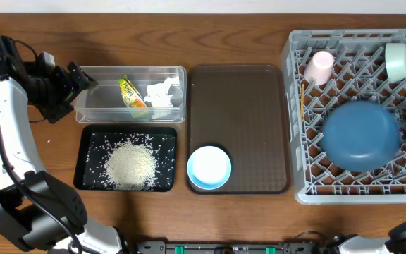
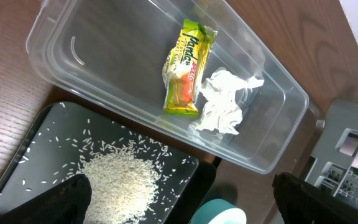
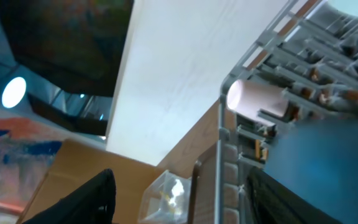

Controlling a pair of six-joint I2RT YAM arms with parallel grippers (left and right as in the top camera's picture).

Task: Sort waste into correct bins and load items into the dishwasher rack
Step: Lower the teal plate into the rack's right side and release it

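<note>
Wood-grain table [image 1: 245,15]; clear tub [image 1: 101,95] holds crumpled tissue [image 1: 162,94].

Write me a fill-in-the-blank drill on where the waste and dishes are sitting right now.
The rice lies in a tray coloured ____.
The snack wrapper and the crumpled tissue lie in a tub of ____ plastic.
The white and light-blue bowl sits on the ____ serving tray.
The cup in the dishwasher rack is ____.
Missing words: black; clear; brown; pink.

Left claw [image 2: 179,190], right claw [image 3: 179,190]: both spread.
</note>
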